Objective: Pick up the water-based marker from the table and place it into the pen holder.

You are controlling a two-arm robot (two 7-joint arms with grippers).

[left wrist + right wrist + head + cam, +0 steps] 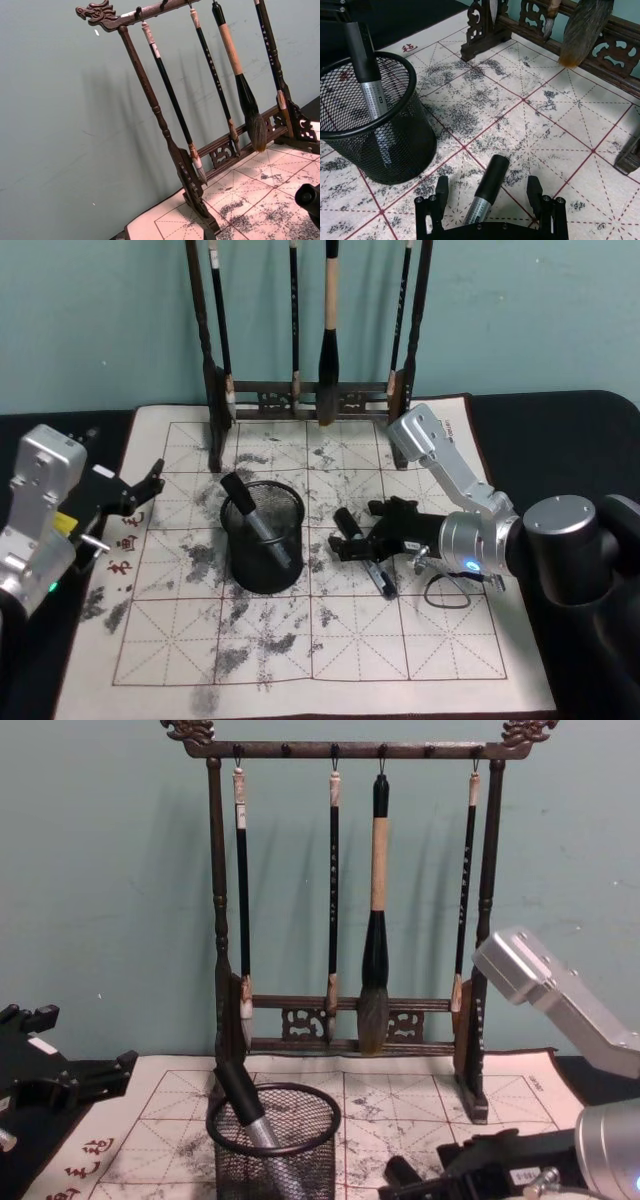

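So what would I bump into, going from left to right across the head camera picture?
left gripper → pen holder → right gripper

Calligraphy practice station, staged indoors. Evidence: wooden brush rack [213, 900] hung with four brushes [377, 870]; ink-stained red-grid practice mat [400, 640] over dark counter [560, 410]; mesh pen holder [255, 565]; plain teal wall [100, 870] behind.

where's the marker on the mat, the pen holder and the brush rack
marker on the mat [491, 175], right wrist view, on its black cap
pen holder [410, 145], right wrist view, on its mesh wall
brush rack [213, 870], chest view, on its left post
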